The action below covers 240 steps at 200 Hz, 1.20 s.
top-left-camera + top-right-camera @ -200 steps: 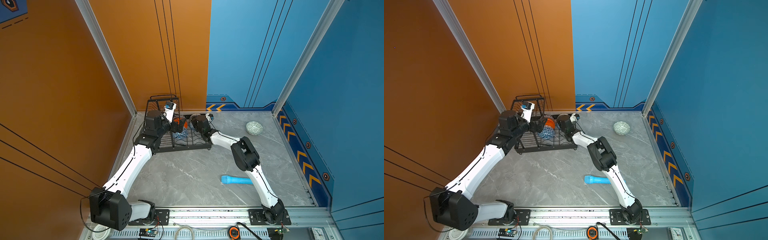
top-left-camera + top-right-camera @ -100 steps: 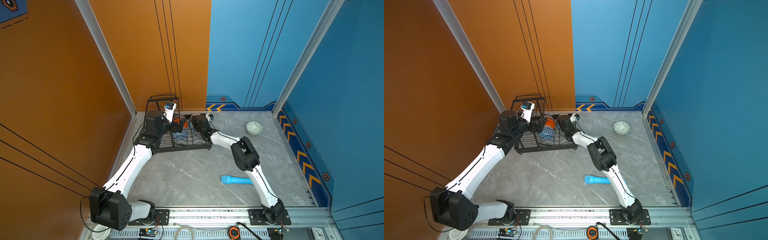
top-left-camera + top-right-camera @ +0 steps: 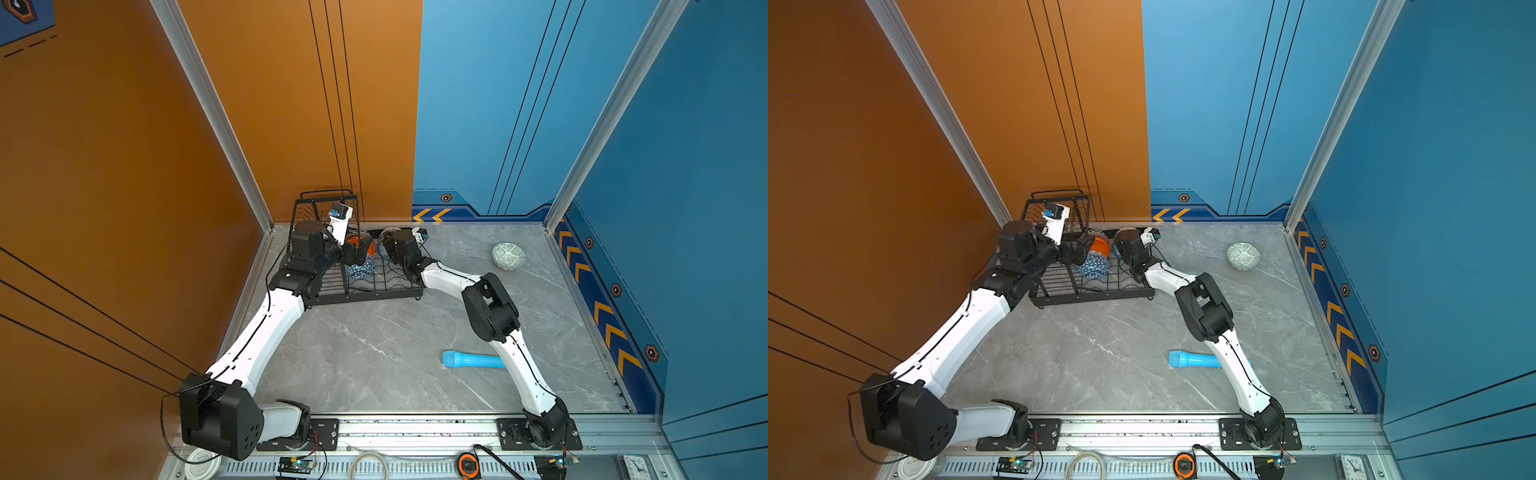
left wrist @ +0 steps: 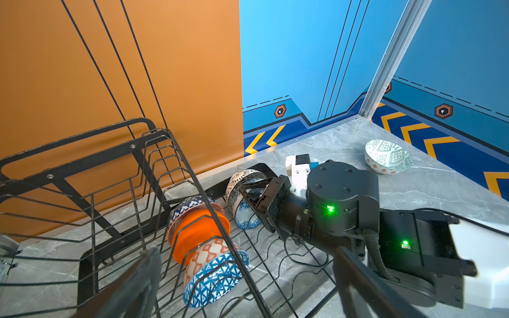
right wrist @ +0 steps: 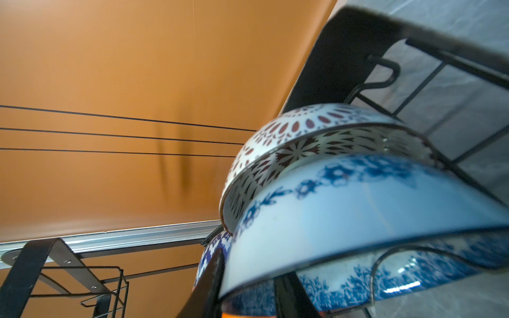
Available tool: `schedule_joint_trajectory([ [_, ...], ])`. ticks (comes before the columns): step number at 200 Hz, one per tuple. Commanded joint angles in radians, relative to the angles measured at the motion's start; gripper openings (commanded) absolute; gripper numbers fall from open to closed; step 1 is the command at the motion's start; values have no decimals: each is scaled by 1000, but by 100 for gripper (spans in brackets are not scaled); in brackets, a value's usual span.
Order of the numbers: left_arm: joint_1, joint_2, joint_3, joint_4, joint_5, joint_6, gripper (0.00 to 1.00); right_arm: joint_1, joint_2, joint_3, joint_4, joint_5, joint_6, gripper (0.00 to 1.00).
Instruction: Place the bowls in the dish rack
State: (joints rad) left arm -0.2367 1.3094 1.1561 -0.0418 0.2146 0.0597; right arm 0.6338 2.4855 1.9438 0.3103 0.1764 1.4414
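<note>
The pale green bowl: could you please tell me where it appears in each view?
In a top view: the green bowl sits right of centre, far back.
In a top view: green bowl, same place.
Left wrist: the green bowl lies beyond the right arm.
Right wrist: not in it.
Shared landmark: the dish rack.

In both top views, orange walls [image 3: 270, 104] fill the upper left of the frame and blue walls [image 3: 457, 104] the upper right, parted by slanting aluminium posts [image 3: 214, 112]. Below lies an evenly lit grey marbled bench [image 3: 374, 353]. Dark blue chevron-marked skirting [image 3: 598, 291] runs along its right side, and a metal rail [image 3: 415, 426] crosses the bottom edge.
</note>
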Motion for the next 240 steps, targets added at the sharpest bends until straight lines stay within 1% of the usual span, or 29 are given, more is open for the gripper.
schedule_joint_trajectory([
  [1, 5, 7, 20, 13, 23, -3, 98, -10, -6, 1, -43, -10, -3, 34],
  [38, 4, 4, 19, 14, 19, -2, 98, -9, -20, -8, -35, -14, -3, 37],
  [64, 4, 6, 19, 14, 22, -4, 98, -8, -34, -19, -32, -11, -9, 42],
  [152, 1, -1, 16, 14, 20, -2, 98, -3, -101, -113, 21, -1, -21, 46],
  [169, 1, -1, 16, 13, 19, 0, 98, -3, -108, -110, 15, -1, -31, 50],
  [184, 0, -1, 16, 13, 20, -1, 98, -5, -108, -103, 13, -1, -35, 51],
  [197, 1, -1, 17, 13, 18, 1, 98, -6, -106, -96, 11, -3, -38, 55],
  [240, 0, 4, 19, 14, 19, -1, 98, -8, -101, -69, -1, -20, -45, 58],
])
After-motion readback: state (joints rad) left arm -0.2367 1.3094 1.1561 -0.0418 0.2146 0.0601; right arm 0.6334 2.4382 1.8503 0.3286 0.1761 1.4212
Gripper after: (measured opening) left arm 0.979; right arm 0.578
